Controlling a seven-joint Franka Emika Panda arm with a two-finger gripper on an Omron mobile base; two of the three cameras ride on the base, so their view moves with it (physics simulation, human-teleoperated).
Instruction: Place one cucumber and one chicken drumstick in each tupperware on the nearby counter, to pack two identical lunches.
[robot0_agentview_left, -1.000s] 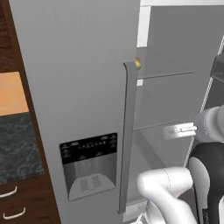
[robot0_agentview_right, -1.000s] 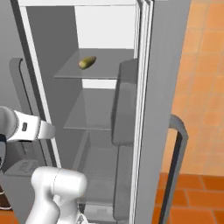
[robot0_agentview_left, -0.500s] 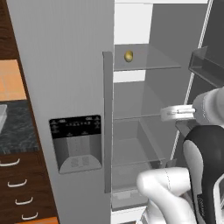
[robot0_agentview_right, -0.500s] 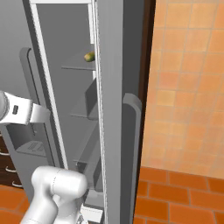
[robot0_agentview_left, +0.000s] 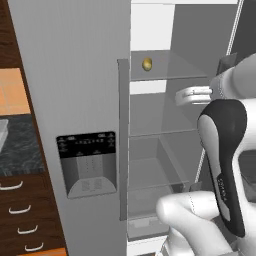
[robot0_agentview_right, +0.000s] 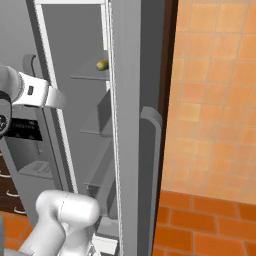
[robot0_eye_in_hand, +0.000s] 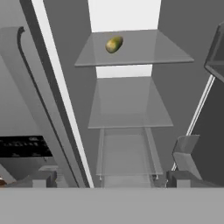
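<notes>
The claw (robot0_eye_in_hand: 106, 179) shows at the bottom of the hand view as two dark finger tips set far apart, one at the lower left and one at the lower right, with nothing between them but the open fridge interior. Straight ahead of it, in the upper middle of that frame, a small yellow-green rounded item (robot0_eye_in_hand: 114, 44) lies on the top glass shelf (robot0_eye_in_hand: 144, 52); what food it is cannot be told. Below that shelf sit a second glass shelf (robot0_eye_in_hand: 127, 109) and a clear drawer (robot0_eye_in_hand: 127, 157), both bare. In the left base view the white wrist reaches in from the right edge at mid height, level with the gap under the top shelf, and the same item sits just right of the closed left door's vertical handle (robot0_agentview_left: 123, 140). That door carries a dark dispenser panel (robot0_agentview_left: 86, 162) at centre left. At the far left edge a strip of black speckled worktop (robot0_agentview_left: 15, 150) shows, with the corner of a light grey tupperware (robot0_agentview_left: 2, 131) on it and dark wood drawers (robot0_agentview_left: 20, 220) beneath. In the right base view the open right door (robot0_agentview_right: 132, 125) stands edge-on in the centre, with orange tiled wall (robot0_agentview_right: 210, 90) behind.
</notes>
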